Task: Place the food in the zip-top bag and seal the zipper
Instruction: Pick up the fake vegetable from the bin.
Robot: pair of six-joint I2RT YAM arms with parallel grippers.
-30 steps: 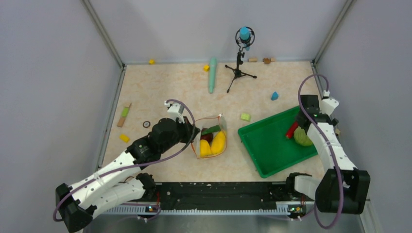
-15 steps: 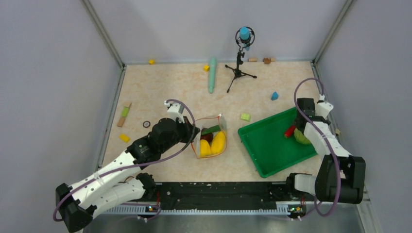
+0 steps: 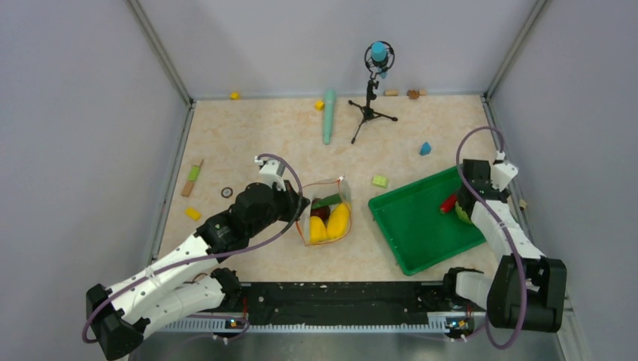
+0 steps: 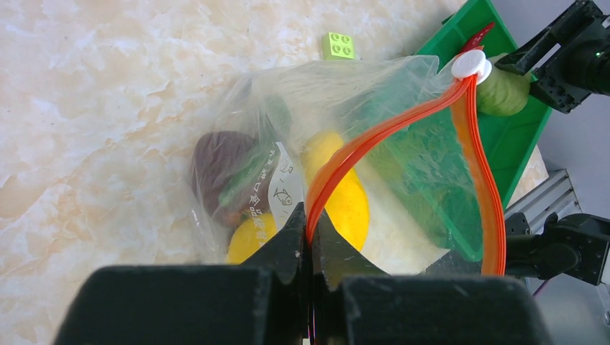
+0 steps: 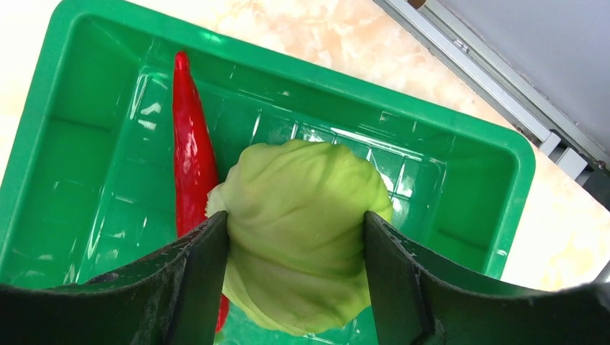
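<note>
Inside tray (image 5: pixel 93 14), right gripper (image 5: pixel 295 237) clamped on cabbage (image 5: pixel 302 273); left gripper (image 4: pixel 311 237) pinched shut on zipper (image 4: pixel 403 118).
Cabbage is at tray's right end, a finger pressed on each side; can't tell if it's lifted off tray floor. Chili (image 5: pixel 193 151) lies in tray just beside cabbage. Bag (image 4: pixel 288 108) lies left of tray, near it, mouth unsealed, white slider (image 4: pixel 471 66) at the end nearer tray. Yellow pieces (image 4: pixel 352 201) and dark red piece (image 4: pixel 219 162) are inside bag.

Fish logo (image 4: pixel 283 195) on zip-top bag (image 4: pixel 237 108), text illegible
</note>
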